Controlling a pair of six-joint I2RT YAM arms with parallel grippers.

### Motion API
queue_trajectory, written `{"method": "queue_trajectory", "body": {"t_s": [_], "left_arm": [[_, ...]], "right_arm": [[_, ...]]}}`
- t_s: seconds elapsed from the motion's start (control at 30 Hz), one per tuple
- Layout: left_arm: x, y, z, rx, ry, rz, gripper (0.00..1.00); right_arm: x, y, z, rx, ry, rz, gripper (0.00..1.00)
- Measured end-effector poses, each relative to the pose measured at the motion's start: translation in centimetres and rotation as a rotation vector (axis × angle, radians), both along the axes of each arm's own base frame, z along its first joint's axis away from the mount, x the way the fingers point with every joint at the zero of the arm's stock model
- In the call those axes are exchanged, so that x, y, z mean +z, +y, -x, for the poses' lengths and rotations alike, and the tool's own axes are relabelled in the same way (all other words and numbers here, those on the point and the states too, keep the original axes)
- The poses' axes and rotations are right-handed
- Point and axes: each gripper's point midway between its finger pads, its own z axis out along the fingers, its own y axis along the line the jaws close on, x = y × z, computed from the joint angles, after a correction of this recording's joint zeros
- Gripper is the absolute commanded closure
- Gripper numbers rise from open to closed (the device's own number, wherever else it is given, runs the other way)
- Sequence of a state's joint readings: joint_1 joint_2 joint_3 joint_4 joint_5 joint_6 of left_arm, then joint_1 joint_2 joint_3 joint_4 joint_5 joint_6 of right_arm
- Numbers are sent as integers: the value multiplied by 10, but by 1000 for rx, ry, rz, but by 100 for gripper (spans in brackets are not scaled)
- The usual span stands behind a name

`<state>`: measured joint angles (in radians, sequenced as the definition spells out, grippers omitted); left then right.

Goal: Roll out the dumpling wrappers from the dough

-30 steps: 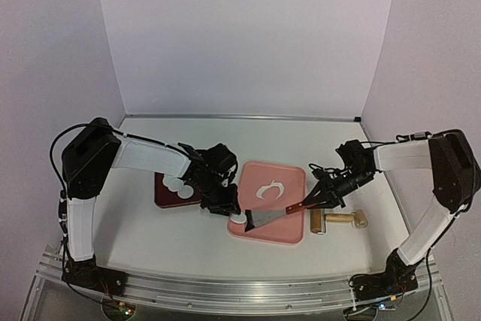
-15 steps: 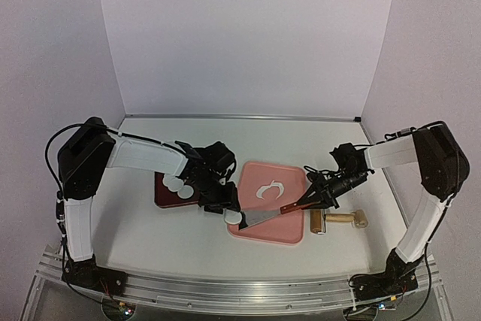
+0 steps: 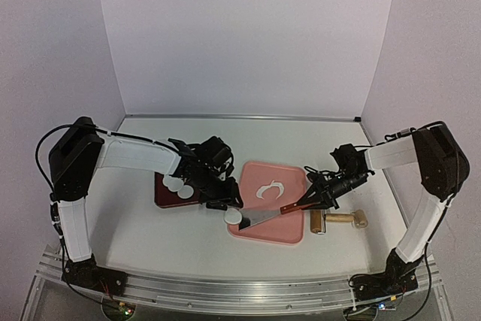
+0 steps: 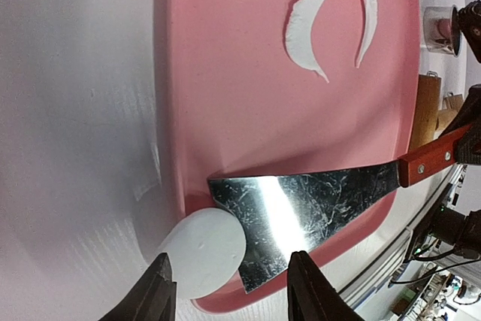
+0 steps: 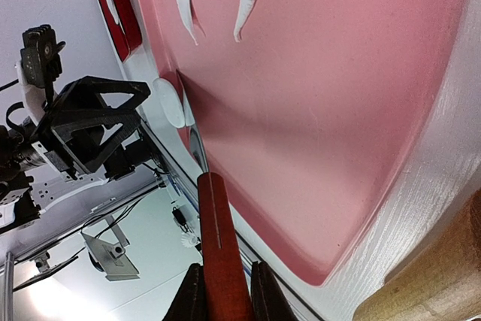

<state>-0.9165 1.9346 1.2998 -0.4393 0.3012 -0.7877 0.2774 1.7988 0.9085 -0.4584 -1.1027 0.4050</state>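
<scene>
one dumpling wrapper lies flat at the near-left corner of the pink board, part of it hanging over the rim onto the table. it is a plain round disc, so it has no long axis. its right side touches the front corner of the spatula. whether the blade edge is slipped under it i cannot tell.

the spatula's long axis runs from the wrapper toward the right and slightly to the far side, blade first, then the red handle.

the dough lies farther in on the same board, well apart from the wrapper. it is a thin ragged horseshoe. in the overhead view its closed bend faces the far right and its two tapered tips point to the near left.

the left gripper hangs over the wrapper with its jaws moderately apart. the fingers stand either side of the disc, and neither finger presses on it.

the right gripper has its jaws narrow, clamped on the end of the red handle.

left of the board, under the left arm, a dark red plate carries the other wrappers, their count partly hidden. right of the board lie a wooden rolling pin and, at its left end, a brown wooden cylinder.
</scene>
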Motion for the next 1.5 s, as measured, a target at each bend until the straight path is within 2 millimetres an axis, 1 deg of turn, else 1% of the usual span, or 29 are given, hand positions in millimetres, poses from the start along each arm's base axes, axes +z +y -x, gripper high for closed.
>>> {"method": "queue_trajectory", "body": {"t_s": [0.13,0.3,0.5,0.67,0.93,1.1,1.23,1.37,1.5], "left_arm": [[0,-2,2,-9,8,10,54],[-2,2,-2,31,2,-13,47],[-15,15,0,84,34,-55,36],[-16,14,2,80,59,-31,30],[-14,-1,6,38,98,70,29],[-19,-2,10,28,125,71,29],[-19,-3,9,28,121,80,28],[-18,-3,10,26,110,102,28],[-11,-6,14,4,105,155,28]], "right_arm": [[0,0,-1,-2,-2,0,100],[0,0,-1,-1,-3,-1,100],[0,0,-1,0,-6,-1,100],[0,0,-1,2,-9,-2,100],[0,-1,-1,3,-11,-2,100],[0,-1,-1,3,-12,-2,100],[0,-1,-1,3,-12,-2,100],[0,-1,-1,3,-13,-3,100],[0,-1,-1,3,-13,-3,100]]}}
